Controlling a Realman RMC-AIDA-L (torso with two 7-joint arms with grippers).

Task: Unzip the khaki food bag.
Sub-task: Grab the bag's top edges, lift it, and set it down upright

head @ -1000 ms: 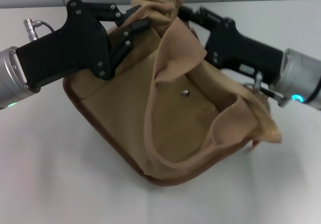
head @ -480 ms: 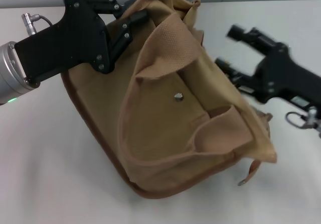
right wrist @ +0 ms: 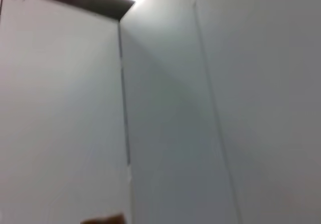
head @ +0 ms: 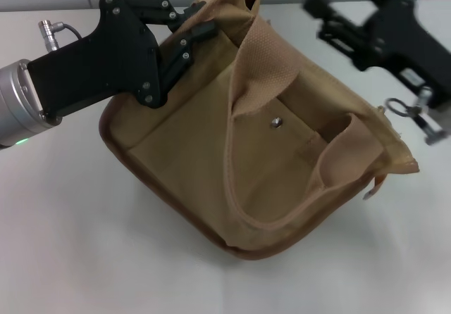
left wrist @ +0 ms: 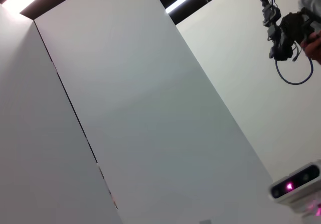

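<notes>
Khaki food bag (head: 254, 152) in left pincer (head: 201, 22)

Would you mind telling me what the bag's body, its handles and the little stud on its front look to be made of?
The khaki food bag looks like matte woven canvas: it creases softly. Its handle seems coarser webbing, with a visible ribbed weave. The stud glints silver, probably metal.

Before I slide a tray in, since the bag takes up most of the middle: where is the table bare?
Bare table lies in front of the khaki food bag and at the front right corner. It is crowded behind: the left end effector grips the bag's top edge, and the right end effector hangs open above the back right.
</notes>
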